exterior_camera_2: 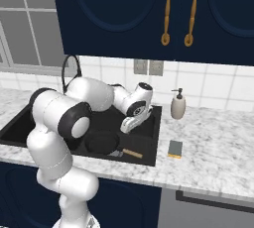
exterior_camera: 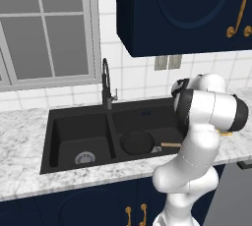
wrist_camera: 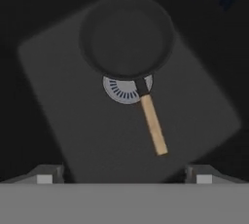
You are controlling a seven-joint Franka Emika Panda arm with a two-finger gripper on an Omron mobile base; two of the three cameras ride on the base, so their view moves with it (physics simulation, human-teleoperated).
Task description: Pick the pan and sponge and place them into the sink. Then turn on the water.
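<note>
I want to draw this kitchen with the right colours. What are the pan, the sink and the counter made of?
The pan looks like dull black metal with no shine; its handle looks like pale wood, light brown and plain. The sink is matte black all over, maybe stone composite or coated metal; I can't tell which. The counter looks like polished marble: white with grey veins.

Base cameras flank the sink (exterior_camera: 78, 122) from the front; hand camera looks straight down into it.
</note>
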